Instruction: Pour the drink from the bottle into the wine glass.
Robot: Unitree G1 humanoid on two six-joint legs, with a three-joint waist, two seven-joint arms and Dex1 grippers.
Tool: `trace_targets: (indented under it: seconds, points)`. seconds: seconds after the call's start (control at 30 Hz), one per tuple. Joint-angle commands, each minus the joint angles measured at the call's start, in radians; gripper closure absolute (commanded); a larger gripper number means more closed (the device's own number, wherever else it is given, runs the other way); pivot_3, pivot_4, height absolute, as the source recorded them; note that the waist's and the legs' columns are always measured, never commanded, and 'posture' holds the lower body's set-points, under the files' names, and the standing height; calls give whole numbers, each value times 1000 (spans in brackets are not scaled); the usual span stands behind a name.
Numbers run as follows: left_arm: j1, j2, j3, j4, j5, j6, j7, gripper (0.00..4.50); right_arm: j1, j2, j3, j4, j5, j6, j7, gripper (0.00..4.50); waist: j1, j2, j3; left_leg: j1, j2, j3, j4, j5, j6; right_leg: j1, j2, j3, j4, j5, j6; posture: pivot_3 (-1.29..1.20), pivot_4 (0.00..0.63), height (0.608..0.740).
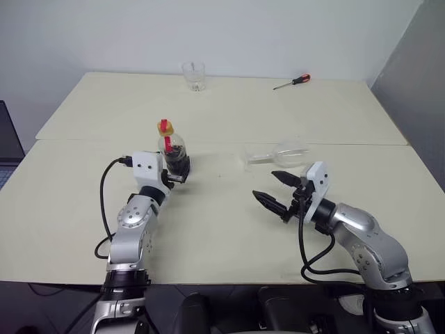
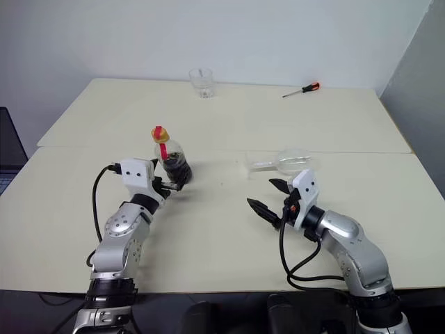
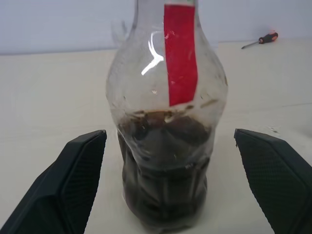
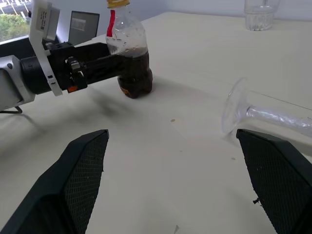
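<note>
Fingers of my left gripper (image 1: 178, 167) stand apart around the squat clear plastic cola bottle (image 1: 174, 149) upright mid-table; I'd centre, clamp low, while the open right gripper (image 1: 277, 189) hovers near the toppled clear stemmed wine glass (image 1: 278, 155).

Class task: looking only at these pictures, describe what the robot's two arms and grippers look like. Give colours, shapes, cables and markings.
Both arms are silver-grey metal with rounded joint housings and black bands. Each carries a white boxy wrist plate and a looping black cable. The left gripper and right gripper each have two black, tapered fingers, finely textured on the inner faces. The left wrist has a small orange mark.
</note>
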Motion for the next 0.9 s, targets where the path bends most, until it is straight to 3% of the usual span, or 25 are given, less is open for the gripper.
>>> trace_targets:
  seconds: [0.03, 0.33, 0.43, 0.6, 0.67, 0.9]
  points:
    - [-51, 10, 4, 52, 20, -46, 1, 31, -21, 8, -8, -22, 1, -20, -9, 0, 0, 0, 0, 0, 0, 0, 0, 0, 0, 0, 0, 0, 0, 0, 0, 0, 150, 740]
    - [-161, 18, 3, 222, 20, -94, -41, 31, -28, 8, -17, -42, 6, -6, -33, 0, 2, 0, 0, 0, 0, 0, 0, 0, 0, 0, 0, -1, 0, 0, 0, 0, 150, 740]
    - [-174, 10, 3, 251, 1, -114, -75, 646, -25, 5, -19, -46, 6, -2, -39, 0, 3, 0, 0, 0, 0, 0, 0, 0, 0, 0, 0, -1, 0, 0, 0, 0, 150, 740]
    - [-166, -11, -4, 260, 7, -125, -82, 2068, -24, 3, -21, -55, 10, 4, -51, 0, 7, 0, 0, -1, 0, 0, 1, 0, 0, 0, 0, -1, 0, 0, 0, 0, 150, 740]
    - [-161, -18, -9, 262, 12, -128, -82, 2395, -25, 0, -23, -58, 12, 7, -53, 0, 8, 0, 0, -1, 0, 0, 1, 0, 0, 0, 0, -1, 0, 0, 0, 0, 150, 740]
    - [-145, -32, -21, 236, 8, -116, -92, 2549, -59, -1, -37, -68, 19, 21, -69, 0, 9, 0, 0, -1, 0, 0, 1, 0, 0, 0, 0, -1, 0, 0, 0, 0, 150, 740]
